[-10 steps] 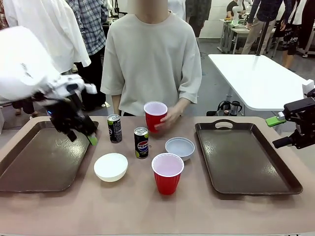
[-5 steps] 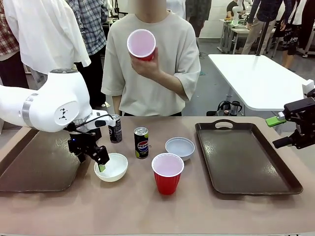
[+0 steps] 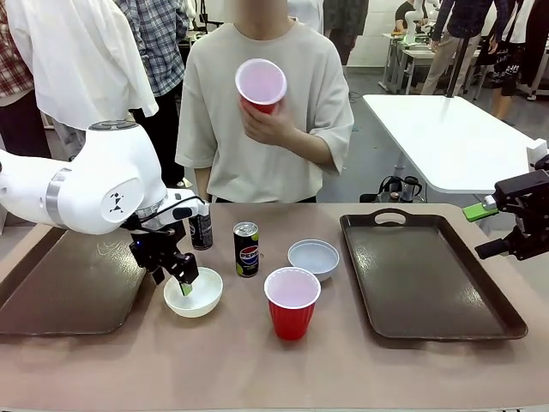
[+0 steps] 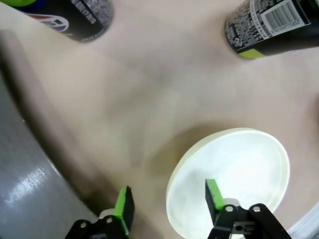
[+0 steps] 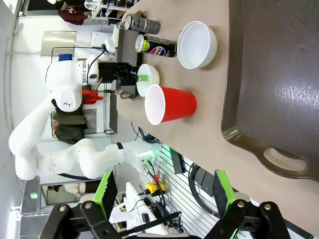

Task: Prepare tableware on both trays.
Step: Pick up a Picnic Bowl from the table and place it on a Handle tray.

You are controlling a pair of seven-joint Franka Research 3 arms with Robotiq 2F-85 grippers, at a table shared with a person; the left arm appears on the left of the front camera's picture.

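Left gripper has moved from the left tray to the white bowl. Jaws are apart, straddling its 10 o'clock rim. Bowl sits on the table, not yet on a tray — grasp looks next.

Tan-topped work table; behind it a white table on grey floor; even indoor lighting

- Tan table, seen from the robot's side.
- Left tray at 9 o'clock, right tray at 3 o'clock.
- Red cup near the middle.
- From that cup: white bowl at 9 o'clock, grey-blue bowl at 1 o'clock, Pepsi can at 11 o'clock, second can at 10 o'clock, farther off.
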